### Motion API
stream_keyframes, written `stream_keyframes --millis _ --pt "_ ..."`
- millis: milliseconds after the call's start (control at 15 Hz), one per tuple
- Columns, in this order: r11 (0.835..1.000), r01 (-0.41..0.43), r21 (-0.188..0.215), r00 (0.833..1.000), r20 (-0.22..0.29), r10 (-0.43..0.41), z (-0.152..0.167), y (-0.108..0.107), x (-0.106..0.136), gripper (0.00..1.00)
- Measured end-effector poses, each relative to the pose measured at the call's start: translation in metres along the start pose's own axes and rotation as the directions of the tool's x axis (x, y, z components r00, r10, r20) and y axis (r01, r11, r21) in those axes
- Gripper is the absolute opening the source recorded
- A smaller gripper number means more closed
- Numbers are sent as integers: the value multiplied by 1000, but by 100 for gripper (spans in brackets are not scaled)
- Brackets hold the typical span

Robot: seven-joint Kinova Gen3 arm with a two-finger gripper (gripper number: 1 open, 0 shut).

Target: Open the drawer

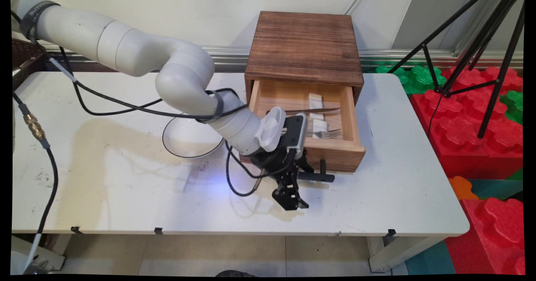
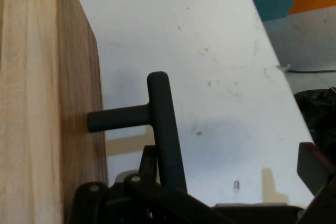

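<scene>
Nearest you, the gripper (image 1: 290, 198) hangs low over the white bench (image 1: 125, 197), just in front of the drawer's black handle (image 1: 317, 175). Its fingers are parted wide and hold nothing. In the hand view the handle (image 2: 165, 140) shows as a dark bar on a short post that sticks out of the wooden drawer front (image 2: 58, 103), and the bar runs down into the gripper's linkage at the bottom edge.

Beyond the handle, the drawer (image 1: 335, 154) stands pulled out of the dark-topped wooden box (image 1: 305, 48). Inside it you see a fork (image 1: 328, 134), a knife (image 1: 318, 110) and some white pieces (image 1: 317, 112).

To the left of the drawer, behind the arm, a white bowl (image 1: 190, 140) sits on the bench. Off the bench's right end lie red and green foam blocks (image 1: 481, 117), with a black tripod (image 1: 490, 42) standing over them.
</scene>
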Motion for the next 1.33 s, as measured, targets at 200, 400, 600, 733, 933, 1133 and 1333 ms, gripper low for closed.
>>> stream_keyframes --millis 200,400,600,733,933,1133,1333 --pt "1000 -1 -9 1000 -3 1 0 7 1 100" --pt "1000 -3 -17 1000 -4 3 0 15 1 100" --pt "1000 -8 -20 1000 -5 8 -1 21 1 100" --pt "1000 -11 -20 1000 -7 11 -1 25 1 100" --pt "1000 -15 -21 1000 -10 15 -1 30 1 100" --pt "1000 -21 -20 1000 -13 20 -2 35 1 100" --pt "1000 -25 -18 1000 -16 25 -3 39 1 100"
